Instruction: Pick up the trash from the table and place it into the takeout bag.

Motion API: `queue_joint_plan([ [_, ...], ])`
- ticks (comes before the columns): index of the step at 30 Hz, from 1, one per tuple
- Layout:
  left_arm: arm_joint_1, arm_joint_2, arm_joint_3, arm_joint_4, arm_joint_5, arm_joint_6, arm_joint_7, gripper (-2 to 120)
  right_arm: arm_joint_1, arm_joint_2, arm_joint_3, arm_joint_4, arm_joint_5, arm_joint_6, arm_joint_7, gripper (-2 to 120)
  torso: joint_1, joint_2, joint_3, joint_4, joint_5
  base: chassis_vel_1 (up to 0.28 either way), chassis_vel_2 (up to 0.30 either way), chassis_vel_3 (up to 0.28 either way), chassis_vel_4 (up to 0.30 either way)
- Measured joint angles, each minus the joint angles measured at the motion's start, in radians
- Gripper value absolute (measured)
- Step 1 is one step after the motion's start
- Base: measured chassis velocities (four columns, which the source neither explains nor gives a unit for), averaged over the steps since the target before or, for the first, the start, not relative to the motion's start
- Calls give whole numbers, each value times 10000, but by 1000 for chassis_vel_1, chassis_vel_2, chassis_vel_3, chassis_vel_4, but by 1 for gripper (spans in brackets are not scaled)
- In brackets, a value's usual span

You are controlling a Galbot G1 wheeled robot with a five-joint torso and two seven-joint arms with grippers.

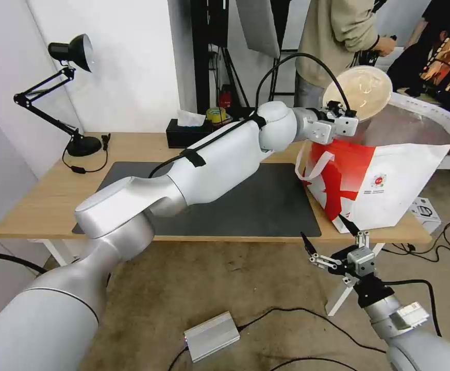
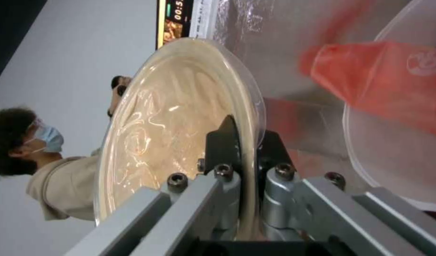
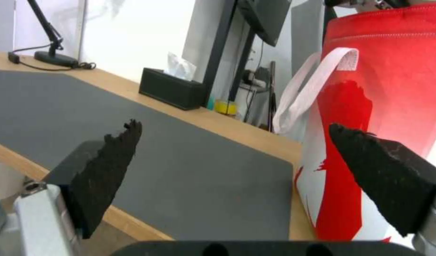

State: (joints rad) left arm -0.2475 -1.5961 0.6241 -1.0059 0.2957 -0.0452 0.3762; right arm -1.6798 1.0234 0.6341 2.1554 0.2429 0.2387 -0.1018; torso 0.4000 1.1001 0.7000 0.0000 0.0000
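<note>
Left hand pinches the thin rim of the light, slippery shallow beige bowl over the takeout bag — right hand waits open, empty, near the tabletop edge.

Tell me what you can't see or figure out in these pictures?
- Head view: the inside of the large white tote bag with red patches is hidden by its own walls.
- Left wrist view: the red shape in the bag is too blurred to name.
- Left wrist view: the left end effector covers part of the rim of the shallow beige round bowl it grips.
- Right wrist view: the bag's right side is cut off by the picture edge, beyond the open right end effector.
</note>
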Motion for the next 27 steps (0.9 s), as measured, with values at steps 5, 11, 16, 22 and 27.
queue_joint_plan([
  [5,3,3,47,44,122,0,3,1,0,0,0,1,0,0,0,100,0,-1,0,0,0,0,0,0,0],
  [11,13,3,118,88,192,0,-10,1,1,0,0,0,0,0,0,100,0,0,0,0,0,0,0,0,0],
  [16,13,1,170,96,206,0,-12,1,0,0,0,0,0,0,0,100,0,-1,0,0,0,0,0,0,0],
  [22,34,-1,267,104,231,2,-11,1,0,0,0,0,0,0,0,100,0,-1,0,0,0,0,0,0,0],
  [27,42,-2,368,108,248,7,-9,1,0,0,0,0,0,0,0,100,0,0,0,0,0,0,0,0,0],
])
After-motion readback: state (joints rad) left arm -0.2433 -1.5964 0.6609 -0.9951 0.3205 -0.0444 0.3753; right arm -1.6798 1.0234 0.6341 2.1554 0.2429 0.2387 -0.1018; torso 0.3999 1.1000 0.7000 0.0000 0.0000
